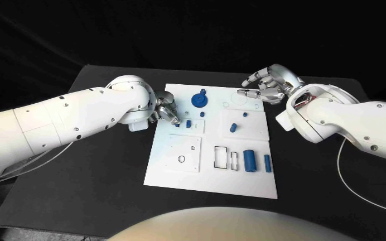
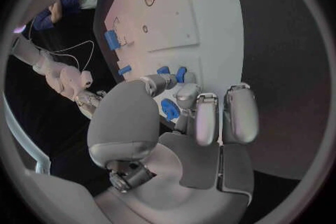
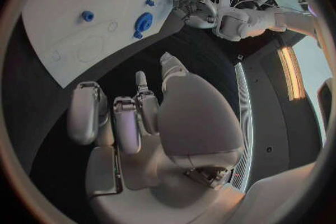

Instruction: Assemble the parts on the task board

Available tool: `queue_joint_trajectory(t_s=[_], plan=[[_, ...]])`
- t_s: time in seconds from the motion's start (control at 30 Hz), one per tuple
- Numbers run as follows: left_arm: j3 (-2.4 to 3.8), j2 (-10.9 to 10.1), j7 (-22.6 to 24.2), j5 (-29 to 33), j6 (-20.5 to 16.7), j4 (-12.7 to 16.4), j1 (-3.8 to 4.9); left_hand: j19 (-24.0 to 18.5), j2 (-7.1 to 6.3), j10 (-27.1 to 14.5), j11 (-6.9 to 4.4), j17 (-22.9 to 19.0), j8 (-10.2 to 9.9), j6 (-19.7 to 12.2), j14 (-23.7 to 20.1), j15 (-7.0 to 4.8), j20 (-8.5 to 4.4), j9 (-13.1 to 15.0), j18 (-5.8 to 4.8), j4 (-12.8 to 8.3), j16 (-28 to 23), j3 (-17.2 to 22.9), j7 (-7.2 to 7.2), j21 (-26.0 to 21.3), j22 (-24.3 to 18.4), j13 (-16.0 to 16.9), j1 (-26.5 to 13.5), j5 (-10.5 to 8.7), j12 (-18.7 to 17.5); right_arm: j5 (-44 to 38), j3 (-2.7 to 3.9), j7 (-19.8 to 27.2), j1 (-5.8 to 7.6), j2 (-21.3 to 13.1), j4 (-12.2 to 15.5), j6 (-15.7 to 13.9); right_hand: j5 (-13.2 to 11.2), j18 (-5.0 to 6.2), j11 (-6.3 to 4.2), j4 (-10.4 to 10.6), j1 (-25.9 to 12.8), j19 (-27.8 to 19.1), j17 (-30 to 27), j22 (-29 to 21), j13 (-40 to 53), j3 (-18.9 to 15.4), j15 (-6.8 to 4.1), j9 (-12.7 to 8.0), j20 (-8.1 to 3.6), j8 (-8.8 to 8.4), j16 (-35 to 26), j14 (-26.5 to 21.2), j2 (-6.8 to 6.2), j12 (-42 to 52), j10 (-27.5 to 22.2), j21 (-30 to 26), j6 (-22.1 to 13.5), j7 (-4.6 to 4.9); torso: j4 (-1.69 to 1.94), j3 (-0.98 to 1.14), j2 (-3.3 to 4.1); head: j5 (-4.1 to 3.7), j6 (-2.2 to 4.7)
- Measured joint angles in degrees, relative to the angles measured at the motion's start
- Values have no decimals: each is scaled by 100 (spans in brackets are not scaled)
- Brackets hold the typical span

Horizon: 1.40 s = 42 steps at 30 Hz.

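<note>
Behind left hand (image 1: 167, 111), half-hidden part (image 1: 176, 123)

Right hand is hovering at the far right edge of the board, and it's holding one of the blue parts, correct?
Not quite. The right hand does hover at the far right edge of the task board, but it holds nothing. In the right wrist view its fingers are apart and bare, with the blue parts lying on the board beyond them.
</note>
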Motion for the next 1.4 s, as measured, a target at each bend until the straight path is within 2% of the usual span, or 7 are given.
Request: queue_joint_trajectory(t_s=[0.03,0.2,0.23,0.4,0.67,1.13,1.4], plan=[[0,4,0,0,4,-6,0,0,-15,11,-11,0,9,15,0,0,0,-1,0,-161,0,157,-17,0,0,17,-42,-1,0,0,0,0,0,0,0,0,0,0,0,0,0,0,0,0,0,0,0,0,0,4,0,0,0,0,0,0,0,0,-1,0,0,0,-1],[0,14,-9,-2,28,-36,2,21,-14,43,-42,0,-28,38,-1,-41,-21,-23,0,-265,0,58,-105,0,-5,85,-258,-71,35,0,0,2,0,1,-1,0,0,0,0,0,0,0,0,0,0,0,0,-1,0,23,0,0,0,0,0,0,0,0,-4,0,-1,1,-3],[0,15,-9,-4,32,-38,2,21,-10,51,-50,0,-28,51,-1,-41,-21,-30,0,-348,0,140,-119,0,-8,86,-263,-81,35,0,0,3,0,1,-1,-1,0,0,0,0,0,0,0,0,0,0,0,-1,0,23,0,0,0,0,0,0,0,0,-5,1,-2,2,-4],[0,26,-14,-18,52,-56,4,21,-44,51,-51,0,-81,85,-1,-41,-21,-73,0,-398,0,89,-152,0,-14,94,-369,-82,36,-1,0,5,0,-3,1,-1,0,0,0,2,0,0,0,-1,-1,-2,0,-1,0,23,0,0,0,0,0,-9,0,0,-4,1,-2,-11,-8],[-3,34,-17,-42,74,-79,1,21,-52,51,-51,0,-138,185,-1,-41,-21,-123,0,-141,0,-319,-187,0,-19,89,-494,-108,35,-1,-1,5,1,-8,2,-2,0,0,0,15,0,0,-1,-1,-1,-16,0,-2,0,23,0,0,0,0,0,-22,0,0,0,-3,-3,-18,-8],[-6,24,-4,-85,77,-113,-5,21,-109,50,-51,0,-169,212,-1,-41,-21,-151,0,174,0,-857,-148,0,-27,32,-557,-142,35,-1,0,5,0,-3,-6,-1,0,0,0,15,0,0,-1,-2,-2,-15,0,3,0,23,-23,0,0,0,0,-22,0,0,1,-9,-4,-12,4],[12,-46,1,-89,62,-74,-16,21,-153,27,-29,0,-227,210,-1,-41,-21,-171,0,475,0,-1409,-132,-29,-59,32,-601,-210,35,-1,0,6,0,0,-10,0,0,0,-21,2,-46,0,-1,-2,-2,-35,0,2,0,23,-23,0,-1,0,-21,-33,0,0,1,-8,-4,-8,14]])
